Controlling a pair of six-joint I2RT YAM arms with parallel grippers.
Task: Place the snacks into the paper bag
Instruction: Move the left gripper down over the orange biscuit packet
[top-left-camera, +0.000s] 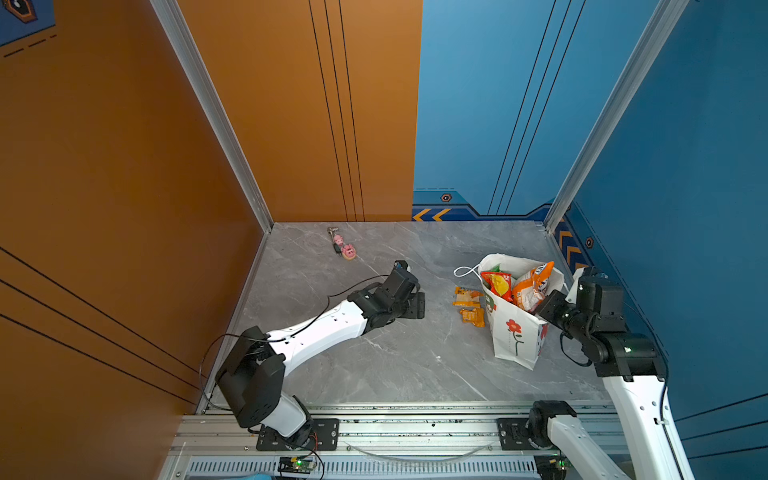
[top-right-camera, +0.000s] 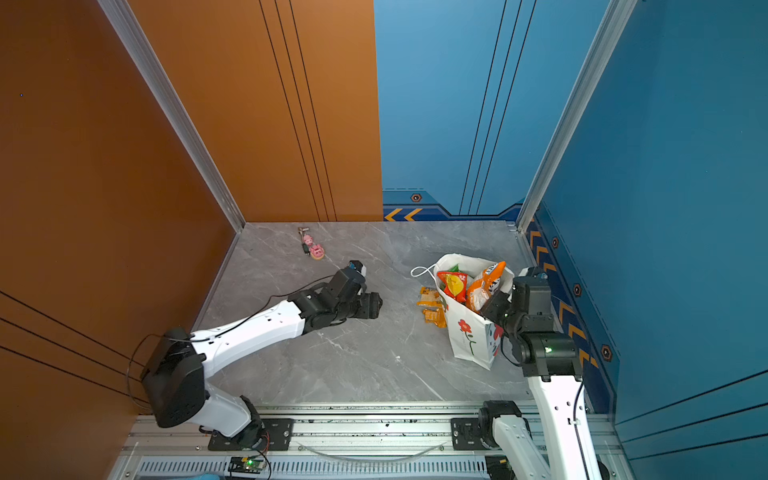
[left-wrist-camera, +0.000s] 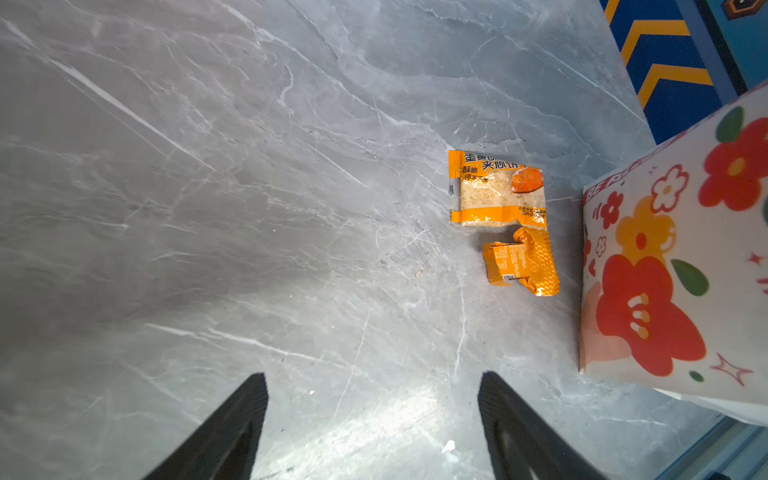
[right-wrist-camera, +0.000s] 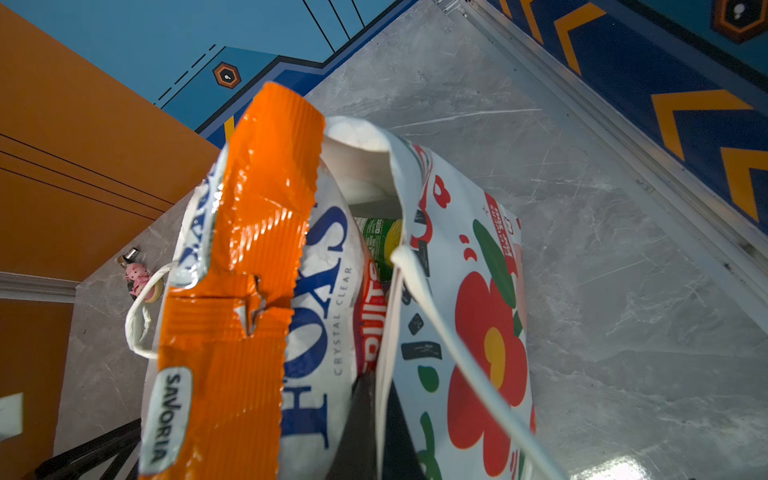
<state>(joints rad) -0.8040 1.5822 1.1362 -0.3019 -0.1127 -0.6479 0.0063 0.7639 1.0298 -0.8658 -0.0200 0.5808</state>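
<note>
Standing on the right of the table (top-left-camera: 374, 365), the paper bag (top-left-camera: 515, 336) has its right rim pinched in the closed right gripper (top-left-camera: 543, 305). An orange bag (top-left-camera: 530, 289) and a red-yellow bag (top-left-camera: 496, 284) protrude from its mouth. A flat orange packet (top-left-camera: 467, 296) and a crumpled orange packet (top-left-camera: 473, 316) lie on the table just left of it. The left gripper (left-wrist-camera: 372, 374), near them, is wide and empty. Pig charms (top-left-camera: 345, 248) lie at the far edge.

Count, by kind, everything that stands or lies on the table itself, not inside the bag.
Paper bag: 1
Orange snack packets: 2
Pink pig charms: 2
Total: 5
</note>
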